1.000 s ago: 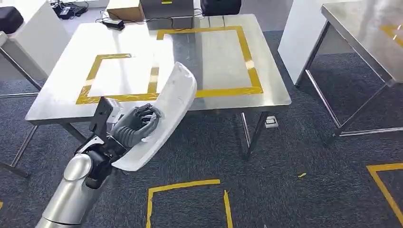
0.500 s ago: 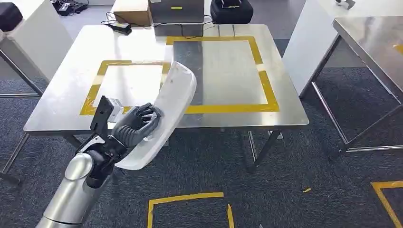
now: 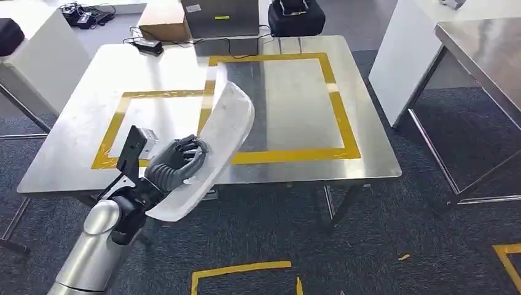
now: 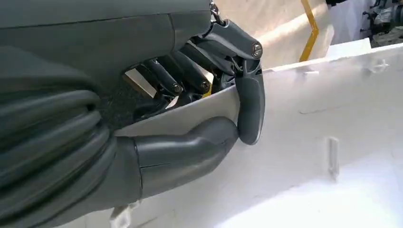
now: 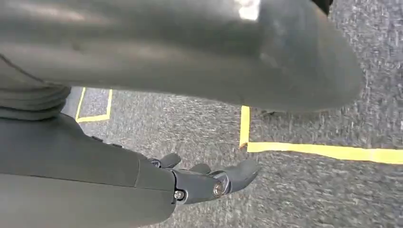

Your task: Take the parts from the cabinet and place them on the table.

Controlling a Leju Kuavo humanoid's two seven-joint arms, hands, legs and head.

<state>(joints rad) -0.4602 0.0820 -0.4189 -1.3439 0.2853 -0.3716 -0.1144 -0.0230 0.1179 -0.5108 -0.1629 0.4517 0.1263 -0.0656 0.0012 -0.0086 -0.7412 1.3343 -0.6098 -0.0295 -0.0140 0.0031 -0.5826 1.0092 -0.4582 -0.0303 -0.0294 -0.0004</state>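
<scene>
My left hand (image 3: 175, 163) grips a long curved white plastic part (image 3: 212, 153), raised in front of me with its upper end over the near edge of the steel table (image 3: 368, 147). The left wrist view shows my thumb and dark fingers (image 4: 247, 104) clamped over the edge of the white part (image 4: 323, 156). Two yellow-taped rectangles mark the tabletop, a smaller left one (image 3: 123, 104) and a larger right one (image 3: 344, 123). My right hand (image 5: 204, 183) hangs over the carpet with its fingers loosely extended and nothing in them.
A cardboard box (image 3: 163, 21), a grey case (image 3: 221, 15) and a black bag (image 3: 298, 15) stand beyond the table's far edge. A second steel table (image 3: 485, 55) is at the right, a white unit (image 3: 37, 49) at the left. Yellow tape squares (image 3: 239, 270) mark the carpet.
The whole view has shifted: the table has drawn nearer and lower in the picture, so the camera has moved towards it. My left hand keeps the same hold on the white part.
</scene>
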